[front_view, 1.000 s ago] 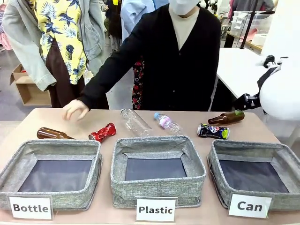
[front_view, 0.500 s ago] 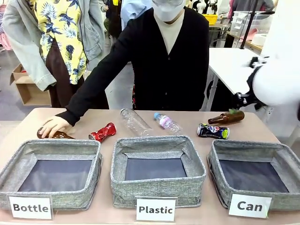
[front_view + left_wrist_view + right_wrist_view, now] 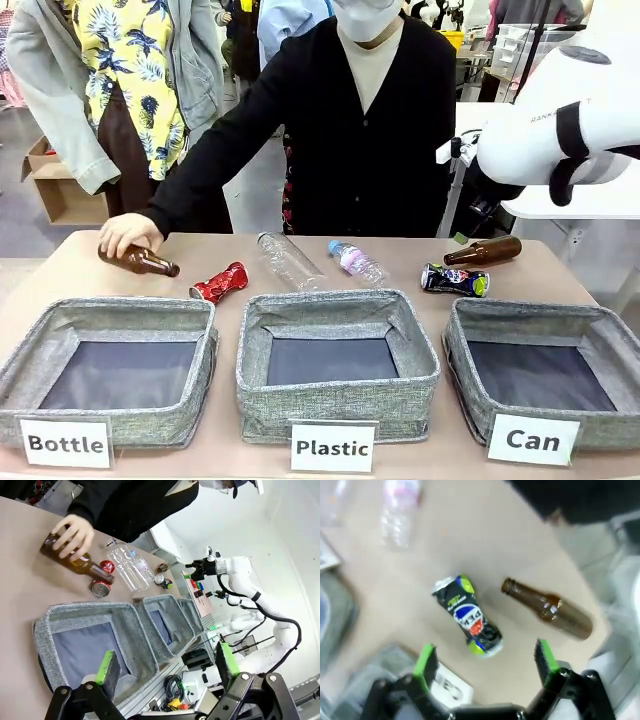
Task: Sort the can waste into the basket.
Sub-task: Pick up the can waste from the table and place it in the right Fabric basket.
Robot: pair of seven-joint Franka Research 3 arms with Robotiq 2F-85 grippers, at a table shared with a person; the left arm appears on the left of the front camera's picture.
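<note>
Right, the dark can (image 3: 455, 281) with its green and yellow markings lies on its side on the bench (image 3: 560, 272), just beyond the far left corner of the grey basket (image 3: 540, 312) that carries the "Can" card (image 3: 533, 438), with a narrow strip of bare top between can and rim. From my right wrist camera, which is blurred, that can (image 3: 467, 616) sits ahead of the right claw (image 3: 485, 656), whose green pads stand wide apart and grip nothing. A brown bottle (image 3: 485, 250) lies just behind the can, apart from it, its base near the bench's right edge; on the can's other side there is open top before the small labelled plastic bottle (image 3: 356, 262). The red can (image 3: 219, 282) lies well off to the left, just past the far right corner of the "Bottle" basket (image 3: 110, 308), with the big clear bottle (image 3: 288, 260) beside it. The person's hand (image 3: 128, 233) holds a second brown bottle (image 3: 142, 261) tilted above the bench, its neck pointing at the red can and close to it. My right arm (image 3: 560, 130) hangs high over the right end of the bench. The left claw (image 3: 165, 662) is spread wide and empty, off to the side of the baskets.
</note>
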